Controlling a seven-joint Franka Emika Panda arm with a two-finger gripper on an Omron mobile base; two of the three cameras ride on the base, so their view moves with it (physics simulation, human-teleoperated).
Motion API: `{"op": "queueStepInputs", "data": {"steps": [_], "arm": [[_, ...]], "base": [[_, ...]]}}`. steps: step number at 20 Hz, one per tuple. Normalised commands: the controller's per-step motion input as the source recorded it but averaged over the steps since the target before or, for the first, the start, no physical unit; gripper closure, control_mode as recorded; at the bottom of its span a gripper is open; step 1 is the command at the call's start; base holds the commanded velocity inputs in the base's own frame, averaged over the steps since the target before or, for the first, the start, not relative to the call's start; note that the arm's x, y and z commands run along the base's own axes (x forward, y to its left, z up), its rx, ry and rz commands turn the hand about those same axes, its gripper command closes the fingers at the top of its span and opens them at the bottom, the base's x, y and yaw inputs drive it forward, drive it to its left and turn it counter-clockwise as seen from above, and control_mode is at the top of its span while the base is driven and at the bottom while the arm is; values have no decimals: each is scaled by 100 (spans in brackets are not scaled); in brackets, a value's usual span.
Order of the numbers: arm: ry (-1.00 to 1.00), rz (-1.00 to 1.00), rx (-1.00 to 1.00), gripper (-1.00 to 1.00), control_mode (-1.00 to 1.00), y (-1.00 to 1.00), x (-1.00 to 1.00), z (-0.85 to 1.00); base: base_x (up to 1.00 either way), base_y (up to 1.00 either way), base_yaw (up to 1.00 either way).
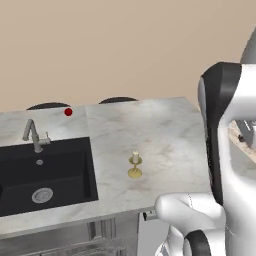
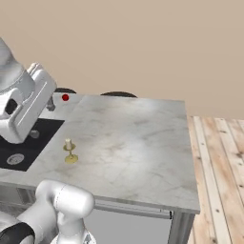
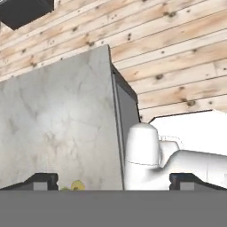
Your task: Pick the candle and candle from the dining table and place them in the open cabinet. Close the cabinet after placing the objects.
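At the centre of the left base view, the candle point(image 1: 135, 165) stands upright on its gold stemmed holder on the marbled surface point(image 1: 165, 135), right of the black sink point(image 1: 45, 175) and grey faucet point(image 1: 34, 136). A red dot point(image 1: 68, 112) lies at the far edge. In the hand view the jaws point(image 3: 114, 181) stand wide and empty above the counter.

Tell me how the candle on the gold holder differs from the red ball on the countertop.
The candle is cream and stands upright on a slim gold stemmed holder; the red ball is round and sits directly on the marble. The candle stands mid-counter, right of the sink; the ball lies at the far edge, behind the faucet. The candle with its holder rises taller than the ball. Both rest on the same countertop, untouched.
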Motion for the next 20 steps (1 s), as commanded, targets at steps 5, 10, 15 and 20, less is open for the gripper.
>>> {"op": "queueStepInputs", "data": {"steps": [5,10,15,20], "arm": [[-19,0,37,-100,-100,-28,-64,0],[-35,0,41,-100,-100,-23,-14,-1],[-21,-2,45,-100,-100,-10,1,-12],[-3,-9,41,-100,-100,2,18,-26]], "base": [[0,0,0],[0,0,0],[0,0,0],[0,0,0]]}}
